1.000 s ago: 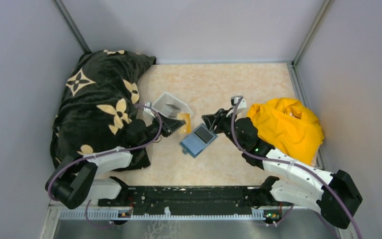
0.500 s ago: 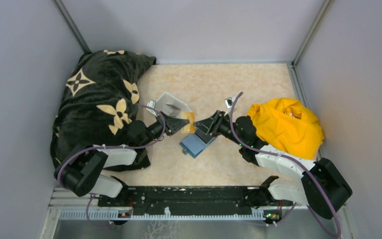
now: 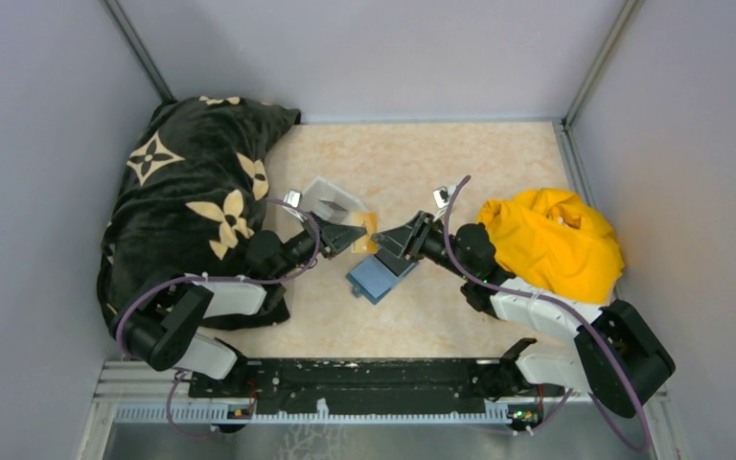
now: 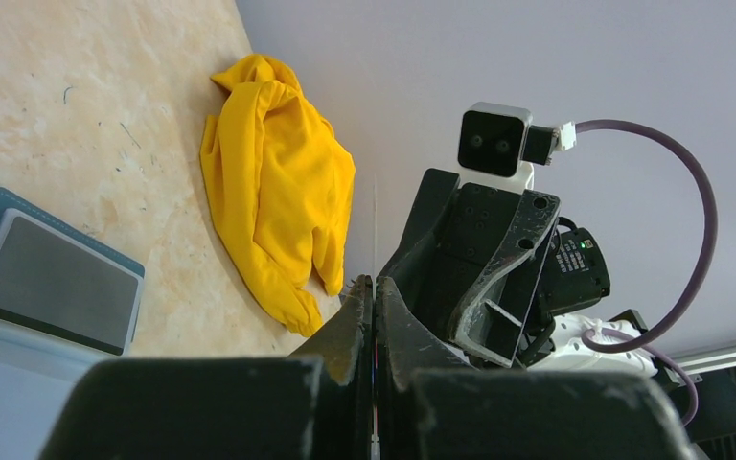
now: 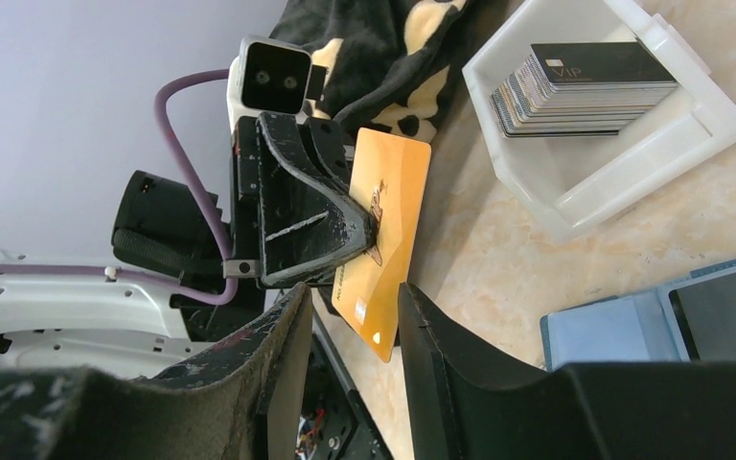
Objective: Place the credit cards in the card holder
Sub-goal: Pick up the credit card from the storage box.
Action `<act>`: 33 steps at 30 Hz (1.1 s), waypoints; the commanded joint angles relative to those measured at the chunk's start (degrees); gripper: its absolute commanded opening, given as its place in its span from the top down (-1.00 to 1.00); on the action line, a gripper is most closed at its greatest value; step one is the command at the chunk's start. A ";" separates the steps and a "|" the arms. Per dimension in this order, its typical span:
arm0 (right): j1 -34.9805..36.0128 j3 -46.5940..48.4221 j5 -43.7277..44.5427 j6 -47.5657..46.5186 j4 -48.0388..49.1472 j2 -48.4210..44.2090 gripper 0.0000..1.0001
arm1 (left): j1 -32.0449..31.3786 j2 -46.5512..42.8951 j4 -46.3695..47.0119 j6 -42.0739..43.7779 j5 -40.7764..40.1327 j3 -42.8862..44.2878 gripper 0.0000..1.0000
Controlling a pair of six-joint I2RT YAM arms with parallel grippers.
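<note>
**Risks.** The teal-blue square fold-over card holder [image 3: 372,280] lies flat on the beige marbled tabletop [image 3: 422,163], below and between the two grippers. A grey card [image 3: 396,260] rests on its open face. Nothing restrains the holder, so it is judged that it would slide if clipped by a descending arm.

The yellow-tan plastic credit card [image 5: 390,225] is held clear of the table, pinched near its middle by the fully closed jaws of the left gripper [image 5: 369,230]. The right gripper [image 5: 355,292] stands roughly half open with nothing gripped, and the card's lower corner is seen between its fingers. A handover appears to be in hand. If the left jaws were released before the right ones closed, the card would probably drop. A hold taken on the corner alone could let it swivel or flex.

**Obscured.** Part of the crumpled yellow cloth [image 3: 551,240] is masked by the right arm. The stacked cards [image 5: 585,81] in the clear-white rectangular plastic tray [image 5: 623,182] cannot be counted. It cannot be determined whether the grey card is seated in a slot. In the left wrist view the held card is reduced to a thin edge-on line.
</note>
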 commanded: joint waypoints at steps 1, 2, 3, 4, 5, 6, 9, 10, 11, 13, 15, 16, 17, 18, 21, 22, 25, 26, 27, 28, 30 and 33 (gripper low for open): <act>-0.65 -0.39 -0.64 -0.01 2.43 -0.73 0.22 | 0.24 0.23 4.28 -0.28 0.79 1.35 1.00; -0.73 -0.44 -0.64 -0.04 2.45 -0.58 0.22 | 0.27 0.20 4.36 -0.35 0.79 1.33 1.00; -0.76 -0.46 -0.64 -0.05 2.62 -0.38 0.23 | 0.25 0.19 4.38 -0.39 0.80 1.28 1.00; -0.71 -0.54 -0.67 -0.05 2.72 -0.31 0.23 | 0.25 0.13 4.43 -0.38 0.79 1.24 1.00; -0.77 -0.63 -0.73 -0.05 2.85 -0.18 0.23 | 0.34 -0.01 4.39 -0.38 0.79 1.20 1.00; -0.78 -0.74 -0.80 -0.10 2.94 -0.12 0.23 | 0.36 -0.13 4.28 -0.31 0.79 1.19 1.00; -0.81 -0.89 -0.80 -0.05 3.07 -0.15 0.23 | 0.45 -0.55 3.97 0.02 0.57 0.94 1.00; -0.86 -0.96 -0.80 -0.08 3.08 -0.32 0.24 | 0.53 -0.64 3.84 0.10 0.49 0.94 1.00; -0.87 -1.02 -0.80 -0.13 3.00 -0.49 0.23 | 0.57 -0.73 3.71 0.26 0.38 0.75 1.00; -0.87 -1.05 -0.80 -0.50 2.29 -1.47 0.24 | 1.00 -1.23 3.18 0.82 0.09 0.27 1.00; -0.87 -0.88 -0.37 -1.03 0.80 -2.71 0.24 | 1.27 -2.07 2.20 1.51 -0.76 -0.29 1.00; -0.93 -0.83 -0.22 -1.18 0.27 -3.07 0.24 | 1.30 -2.36 1.97 1.70 -0.94 -0.45 1.00; -0.95 -0.76 -0.22 -1.35 -0.16 -3.31 0.24 | 1.40 -2.39 1.91 1.73 -0.86 -0.47 1.00; -0.96 -0.72 -0.35 -1.41 -0.14 -3.09 0.24 | 1.41 -2.20 2.03 1.75 -0.57 -0.40 1.00; -0.95 -0.69 -1.34 -0.83 1.56 -1.53 0.24 | 1.37 -1.18 3.48 0.83 0.36 -0.30 1.00; -0.97 -0.76 -1.65 -0.48 2.49 -0.85 0.25 | 1.35 -0.88 4.21 0.48 0.61 -0.39 1.00; -0.96 -0.77 -2.48 0.40 4.49 0.87 0.27 | 1.41 -0.30 4.93 0.10 0.79 -0.47 1.00; -0.96 -0.65 -2.67 0.51 4.87 1.26 0.27 | 1.38 -0.15 5.10 -0.06 0.86 -0.47 1.00; -0.96 -0.53 -2.85 0.53 5.20 1.84 0.27 | 1.35 0.09 5.37 -0.15 0.98 -0.40 1.00; -1.00 -0.38 -3.02 0.68 5.68 2.22 0.27 | 1.41 0.41 5.62 -0.29 1.18 -0.20 1.00; -0.92 -0.13 -3.38 0.97 6.46 3.03 0.28 | 1.39 1.23 6.27 -0.82 1.75 0.17 1.00; -0.91 0.23 -3.76 1.32 7.89 4.16 0.30 | 1.34 2.69 7.82 -1.99 2.21 0.32 1.00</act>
